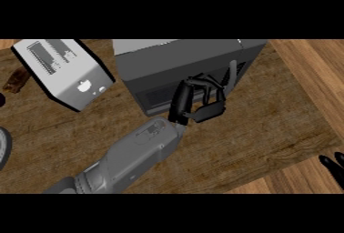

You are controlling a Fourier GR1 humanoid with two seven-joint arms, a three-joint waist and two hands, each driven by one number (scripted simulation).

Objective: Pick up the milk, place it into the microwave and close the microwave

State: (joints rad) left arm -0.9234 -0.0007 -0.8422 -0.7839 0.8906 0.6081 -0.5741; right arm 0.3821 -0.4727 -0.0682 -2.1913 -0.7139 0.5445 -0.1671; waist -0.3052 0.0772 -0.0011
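The wooden bench (269, 132) fills most of the frame, running from the upper left down to a paler strip at the lower right. On it, at top centre, stands the dark grey microwave (181, 63), and its door (164, 98) looks shut or very nearly so, lying flat along the front face. To the upper left of the frame sits a lighter grey box, an appliance (64, 73) I cannot name with confidence, with a dark panel on its top.

A grey forearm (128, 157) comes up from the lower left of the frame and ends at the left hand (199, 101), which rests against the microwave front with fingers curled and grasping nothing that I can see. The right hand (334, 167) shows only as dark fingertips at the right edge, lower down, seemingly relaxed and resting there.

The milk is not visible anywhere; I judge it is already inside the microwave, though the frame cannot confirm that.

The step in hand seems to be closing the door. To do it well, the left hand should press squarely on the door's free edge until it sits flush, then back straight off without snagging.

No brand, label or readable writing shows on either appliance.
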